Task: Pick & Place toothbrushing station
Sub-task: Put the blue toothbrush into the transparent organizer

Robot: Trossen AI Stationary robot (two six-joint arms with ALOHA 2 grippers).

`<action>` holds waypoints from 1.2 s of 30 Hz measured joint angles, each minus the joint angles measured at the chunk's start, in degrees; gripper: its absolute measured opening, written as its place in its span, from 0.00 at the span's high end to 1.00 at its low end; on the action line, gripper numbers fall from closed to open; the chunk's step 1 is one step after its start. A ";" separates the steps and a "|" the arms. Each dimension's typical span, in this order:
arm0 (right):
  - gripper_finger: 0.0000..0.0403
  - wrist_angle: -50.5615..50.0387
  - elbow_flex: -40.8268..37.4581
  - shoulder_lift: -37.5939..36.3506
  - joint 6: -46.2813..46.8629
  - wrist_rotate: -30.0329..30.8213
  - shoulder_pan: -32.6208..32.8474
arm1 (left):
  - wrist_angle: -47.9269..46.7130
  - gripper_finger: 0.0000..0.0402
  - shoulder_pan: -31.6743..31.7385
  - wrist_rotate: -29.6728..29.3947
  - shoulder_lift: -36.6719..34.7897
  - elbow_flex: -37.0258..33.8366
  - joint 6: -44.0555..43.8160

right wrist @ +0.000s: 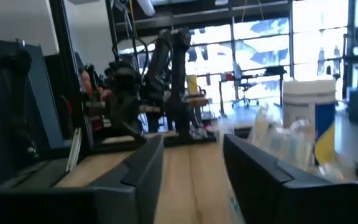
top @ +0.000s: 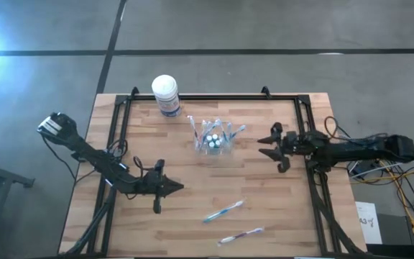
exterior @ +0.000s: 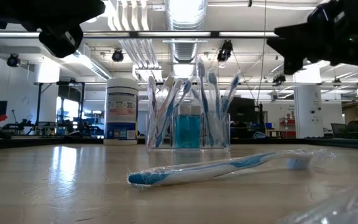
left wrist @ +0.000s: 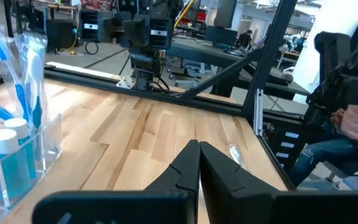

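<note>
Clear cup (top: 215, 141) sits upright on the surface, mid-width, toward the far edge, packed with toothbrushes (exterior: 166, 106) and white-capped tubes (top: 212, 139). Low view shows blue liquid in the tubes.

White-lidded canister (top: 166, 94) stands at the far edge, left of the cup, apart from it.

Two wrapped toothbrushes lie loose near the near edge: one (top: 223, 211) right of centre, the other (top: 241, 235) closer to the near edge and a bit further right. Neither touches the other.

Left claw (top: 178, 187) is clenched, fingers pressed together, empty, over the near-left part of the surface, pointing right.

Right claw (top: 262, 144) is released, fingers spread, nothing between them, above the surface just right of the cup, pointing at it, not touching.
</note>
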 joint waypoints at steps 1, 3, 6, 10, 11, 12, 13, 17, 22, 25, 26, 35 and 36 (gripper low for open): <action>0.65 -3.07 -0.61 -2.81 0.00 0.00 0.02 | 0.05 0.97 0.00 0.22 0.25 0.00 -0.13; 0.73 -10.78 -0.56 -8.19 0.05 0.02 0.24 | -0.32 0.98 0.00 1.04 1.35 0.42 -0.71; 0.86 -17.90 -0.56 -13.79 -1.09 -0.02 1.28 | -2.96 0.99 0.00 1.17 4.43 3.69 -1.16; 0.96 -22.59 -0.57 -17.97 -3.11 0.02 2.79 | -11.95 0.99 0.40 1.82 10.47 12.17 -1.28; 0.97 -23.18 -0.57 -18.60 -3.44 -0.01 3.17 | -15.01 0.99 0.61 2.00 12.07 14.94 -1.41; 0.97 -23.66 -0.57 -19.00 -3.90 -0.02 3.48 | -18.12 0.99 0.81 2.14 13.71 17.84 -1.96; 0.97 -24.14 -0.57 -19.07 -4.38 0.01 3.75 | -21.82 0.99 1.05 2.14 15.24 20.87 -3.10; 0.97 -27.82 -0.55 -18.85 -6.05 0.02 4.07 | -36.98 0.98 2.97 2.29 21.80 33.20 -10.31; 0.97 -29.44 -0.55 -17.90 -6.03 0.04 4.07 | -52.87 0.92 6.51 5.39 30.67 49.14 -18.12; 0.97 -29.42 -0.55 -17.60 -6.04 0.04 4.07 | -60.29 0.87 8.34 9.26 36.92 58.77 -19.78; 0.97 -29.41 -0.55 -17.60 -6.04 0.04 4.07 | -62.84 0.84 8.87 10.56 39.10 62.14 -19.88; 0.97 -29.42 -0.55 -17.60 -6.05 0.03 4.07 | -92.17 0.61 11.87 14.72 59.30 93.48 -18.39; 0.97 -29.42 -0.55 -17.60 -6.05 0.03 4.04 | -94.06 0.58 12.12 15.38 61.11 96.20 -18.37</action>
